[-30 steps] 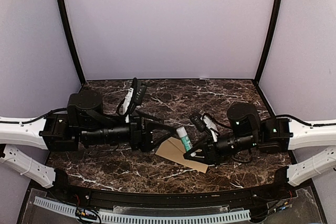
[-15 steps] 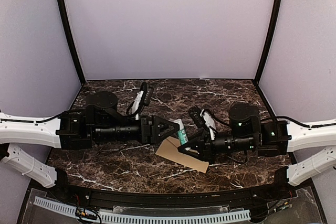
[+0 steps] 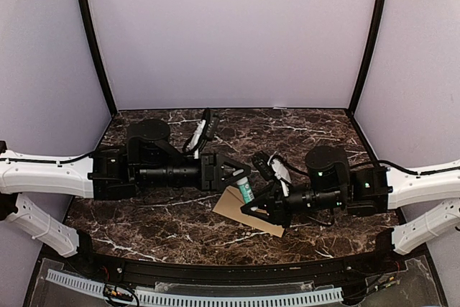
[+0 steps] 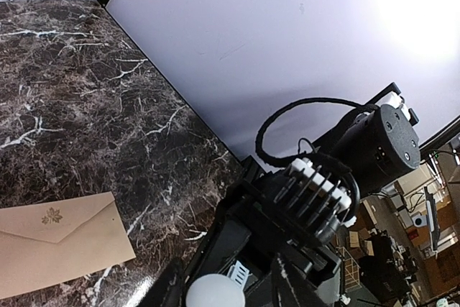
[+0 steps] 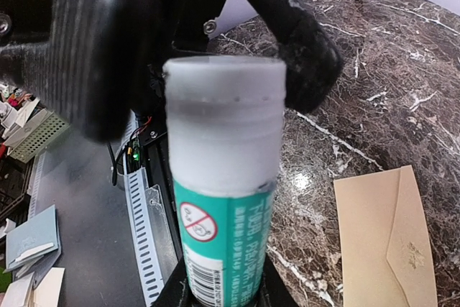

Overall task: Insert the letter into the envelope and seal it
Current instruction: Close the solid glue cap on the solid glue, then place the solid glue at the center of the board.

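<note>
A green glue stick (image 3: 246, 190) with a white cap (image 5: 224, 116) stands up from my right gripper (image 5: 219, 287), which is shut on its lower body. My left gripper (image 3: 243, 178) is open, one finger on each side of the cap (image 4: 214, 293), and a gap shows on one side. Its dark fingers (image 5: 86, 48) fill the right wrist view behind the cap. The tan envelope (image 3: 233, 207) lies flat on the marble below both grippers, flap folded down, with a small leaf mark (image 4: 52, 216). The letter is out of view.
The right arm's wrist and ribbed white part (image 4: 322, 195) sit just past the left fingers. A white slotted cable strip (image 3: 194, 297) runs along the near edge. Lilac walls (image 3: 230, 34) close in the table's back and sides.
My left arm has swung right to the glue stick, and its jaws have narrowed around the cap. My right gripper has raised the stick slightly and shifted left.
</note>
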Controlling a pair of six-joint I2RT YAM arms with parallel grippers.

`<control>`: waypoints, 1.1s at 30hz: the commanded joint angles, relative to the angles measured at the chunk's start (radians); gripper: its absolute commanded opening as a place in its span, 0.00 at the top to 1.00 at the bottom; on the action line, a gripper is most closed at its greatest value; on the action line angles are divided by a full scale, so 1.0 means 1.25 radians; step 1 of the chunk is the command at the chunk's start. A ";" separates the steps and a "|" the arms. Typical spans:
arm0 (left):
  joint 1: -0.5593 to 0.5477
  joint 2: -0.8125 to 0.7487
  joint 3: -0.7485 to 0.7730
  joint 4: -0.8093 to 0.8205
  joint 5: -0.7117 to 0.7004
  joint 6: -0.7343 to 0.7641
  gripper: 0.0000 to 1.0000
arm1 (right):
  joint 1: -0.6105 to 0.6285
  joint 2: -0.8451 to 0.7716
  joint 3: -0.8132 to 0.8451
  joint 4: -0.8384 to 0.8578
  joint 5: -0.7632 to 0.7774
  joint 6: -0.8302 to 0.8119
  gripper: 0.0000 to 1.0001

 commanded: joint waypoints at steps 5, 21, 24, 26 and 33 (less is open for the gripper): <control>0.003 0.004 0.014 -0.001 0.021 0.001 0.70 | 0.006 0.006 0.019 0.027 0.008 0.002 1.00; 0.003 0.030 -0.019 0.023 0.074 -0.019 1.00 | 0.004 0.016 0.053 -0.003 0.090 0.041 1.00; 0.003 0.041 -0.024 0.029 0.094 -0.028 1.00 | -0.007 0.022 0.063 -0.011 0.104 0.050 1.00; 0.003 0.052 -0.029 0.025 0.104 -0.028 1.00 | -0.016 0.020 0.069 -0.010 0.110 0.055 1.00; -0.004 0.072 -0.055 0.030 0.139 -0.035 1.00 | -0.067 0.028 0.083 0.018 0.089 0.075 1.00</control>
